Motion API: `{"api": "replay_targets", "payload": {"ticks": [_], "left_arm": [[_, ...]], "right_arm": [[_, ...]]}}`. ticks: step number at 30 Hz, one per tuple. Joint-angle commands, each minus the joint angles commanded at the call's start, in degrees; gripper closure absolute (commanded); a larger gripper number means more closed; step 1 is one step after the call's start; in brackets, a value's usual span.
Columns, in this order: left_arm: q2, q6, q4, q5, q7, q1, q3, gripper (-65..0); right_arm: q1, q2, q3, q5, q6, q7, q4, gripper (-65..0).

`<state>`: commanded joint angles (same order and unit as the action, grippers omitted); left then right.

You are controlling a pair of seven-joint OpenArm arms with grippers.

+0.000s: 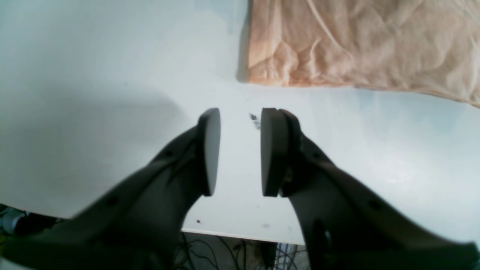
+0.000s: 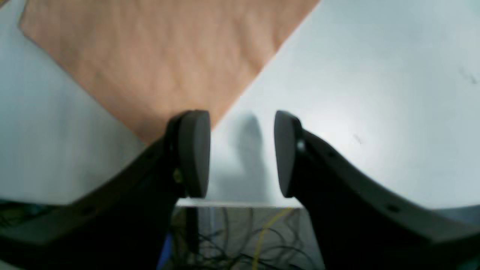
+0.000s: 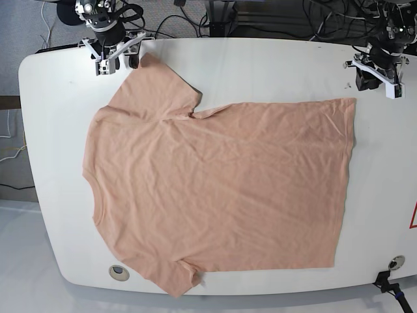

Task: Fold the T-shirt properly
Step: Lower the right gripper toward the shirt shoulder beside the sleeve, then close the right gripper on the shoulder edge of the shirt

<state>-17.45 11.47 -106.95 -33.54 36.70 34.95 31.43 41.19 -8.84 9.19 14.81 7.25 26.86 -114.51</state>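
Observation:
The peach T-shirt [image 3: 221, 189] lies flat and lightly wrinkled on the white table [image 3: 273, 65], with its neckline to the left and its hem to the right. My right gripper [image 3: 112, 57] is open and empty at the table's far left edge, just beside the upper sleeve. In the right wrist view the gripper [image 2: 242, 153] hovers at the sleeve's tip [image 2: 157, 56]. My left gripper [image 3: 376, 77] is open and empty at the far right. In the left wrist view the gripper [image 1: 240, 150] is over bare table, a little short of the hem corner [image 1: 356, 45].
Cables [image 3: 195, 16] and equipment lie beyond the table's far edge. The table's edge shows under both wrists, with wires below it [image 2: 232, 240]. Two round holes [image 3: 118, 272] [image 3: 393, 262] sit near the front corners.

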Motion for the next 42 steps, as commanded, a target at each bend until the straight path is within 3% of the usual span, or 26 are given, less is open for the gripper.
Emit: {"api": "replay_targets", "payload": {"ticks": [3,5,8,16,21,24,26,29,33,42], "left_arm": [[-0.09,0.09,0.00,0.00,0.00,-1.14,0.26,-17.8],[-0.97,0.97,-0.09,-0.18,0.00,-1.32,0.26,-17.8],[-1.14,4.48,-0.09,-0.18,0.00,-1.41,0.97,-17.8],[-0.97,9.05,-0.09,-0.26,0.00,-2.37,2.02,-17.8],[-0.88,9.32,-0.09,-0.26,0.00,-2.55,2.02,-17.8],[-0.88,9.32,-0.09,-0.26,0.00,-2.64,2.02,-17.8],[-0.88,9.32,-0.09,-0.26,0.00,-2.64,2.02,-17.8],[-0.88,9.58,-0.09,-0.26,0.00,-2.64,2.02,-17.8],[-0.79,13.36,-0.09,-0.35,-0.09,-2.64,2.02,-17.8],[-0.79,13.54,-0.09,-0.35,-0.09,-2.64,2.11,-17.8]], "right_arm": [[0.00,3.52,0.88,0.35,3.78,0.00,0.00,-26.2],[0.00,5.36,3.43,4.04,6.07,0.00,0.00,-26.2],[-0.26,6.15,6.42,11.87,7.30,2.55,0.00,-26.2],[-0.44,6.24,14.42,32.79,7.12,9.23,0.44,-26.2],[-0.18,6.68,15.03,40.53,6.68,13.10,0.53,-26.2],[-0.09,7.91,15.03,41.05,3.43,13.89,1.23,-26.2],[-0.09,8.62,15.03,40.70,2.55,14.07,1.67,-26.2],[-0.18,8.79,15.03,40.70,2.11,14.15,2.37,-26.2],[-0.18,8.79,14.95,41.05,1.14,14.15,4.57,-26.2],[-0.62,8.88,14.51,41.05,0.44,14.15,8.18,-26.2]]}}
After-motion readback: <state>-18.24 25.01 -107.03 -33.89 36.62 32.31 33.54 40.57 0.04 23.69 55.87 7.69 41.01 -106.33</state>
